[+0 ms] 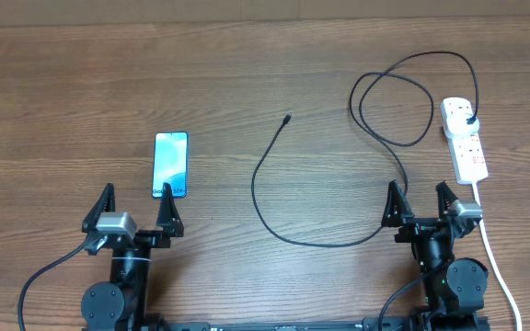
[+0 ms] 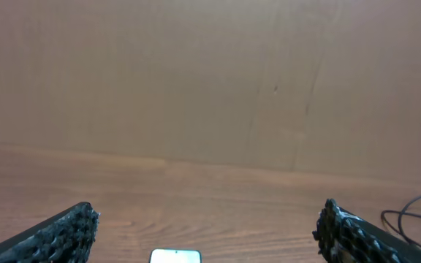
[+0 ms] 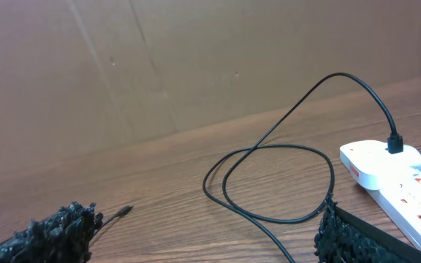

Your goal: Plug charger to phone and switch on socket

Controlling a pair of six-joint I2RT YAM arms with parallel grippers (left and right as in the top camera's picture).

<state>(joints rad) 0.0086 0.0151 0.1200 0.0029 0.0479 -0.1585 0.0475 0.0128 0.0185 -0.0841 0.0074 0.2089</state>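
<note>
Left gripper [image 1: 137, 190]: black, rough-grained fingers [image 2: 64, 235] spread wide, holding nothing, at the near edge of the table [image 1: 247, 64].

Right gripper [image 1: 418, 187]: same build, jaws likewise apart and empty.

Phone [image 1: 170, 165]: slim rectangle, black edges, light blue screen facing up. It lies flat just ahead of the left gripper, its near end close to that gripper's right finger. Only its far end shows in the left wrist view.

Charger [image 1: 254, 184]: long thin black cable, lying loose on the wood.
- Connector tip [image 1: 287, 119]: lies free mid-table, well apart from the phone.
- Run: sweeps down in a wide arc, passes low between the right gripper's fingers, then loops twice.
- Plug [image 1: 470, 119]: black, seated in the far end outlet of the socket.

Socket [image 1: 465, 140]: white elongated strip with small red switches, to the right, beyond the right gripper. Switch positions cannot be read.

White cord [image 1: 490, 244]: thick, trails from the socket past the right arm.

Table: brown wood grain, matte.
</note>
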